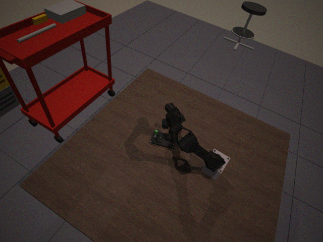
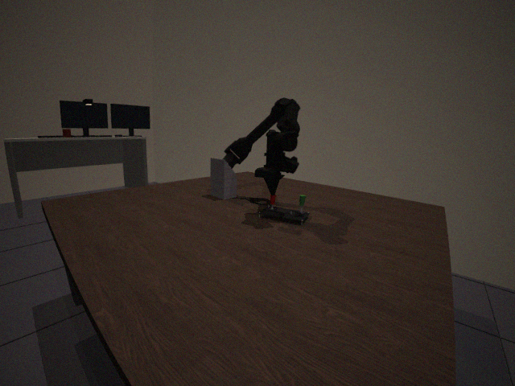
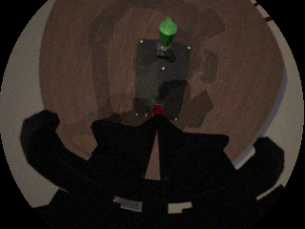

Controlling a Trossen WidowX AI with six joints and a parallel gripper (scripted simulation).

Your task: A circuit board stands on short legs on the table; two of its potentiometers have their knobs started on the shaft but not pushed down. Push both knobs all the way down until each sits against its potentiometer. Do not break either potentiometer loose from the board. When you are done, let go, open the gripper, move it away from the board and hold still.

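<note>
Red knob's top [image 3: 157, 111] (under the dark fingertips) partly hidden.

Circuit board [image 1: 162, 140] [image 2: 282, 215] [image 3: 159, 78]: dark, rectangular, level on short legs on table. Green knob [image 1: 156, 131] [image 2: 302, 199] [image 3: 168, 33]: upright near one end, raised on its shaft. Red knob [image 2: 273, 200] [image 3: 157, 111]: upright near opposite end, directly beneath jaws [image 2: 273, 194]; seating unclear.

Brown wood grain is seen across the desk [image 1: 104, 182] [image 2: 290, 290] [image 3: 71, 72]; a matt black finish is shown by the arm [image 1: 191, 143] [image 2: 260, 129].
</note>
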